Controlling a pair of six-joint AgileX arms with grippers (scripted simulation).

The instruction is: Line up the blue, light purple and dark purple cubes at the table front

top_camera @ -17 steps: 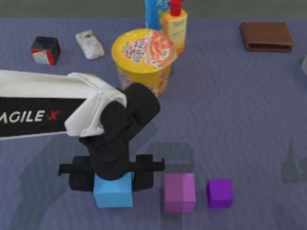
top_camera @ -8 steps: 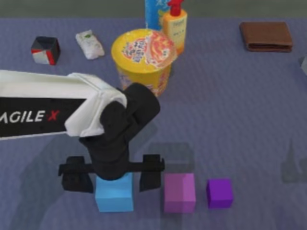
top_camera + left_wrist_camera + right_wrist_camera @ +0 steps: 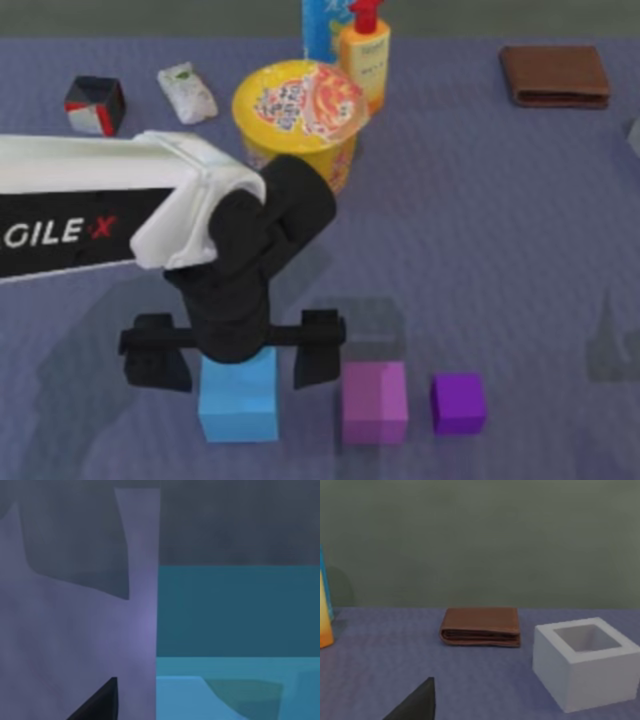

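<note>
My left end effector (image 3: pixel 238 352), fingers spread wide and empty, straddles the blue cube (image 3: pixel 238 402) at the counter's (image 3: pixel 520 260) near edge; I should lift straight up, disturbing nothing.

The left arm's black wrist covers the back of the blue cube (image 3: pixel 238 405) in the top view, the left wrist view cuts that cube off at its edges, and the right claw lies outside the top view.
</note>
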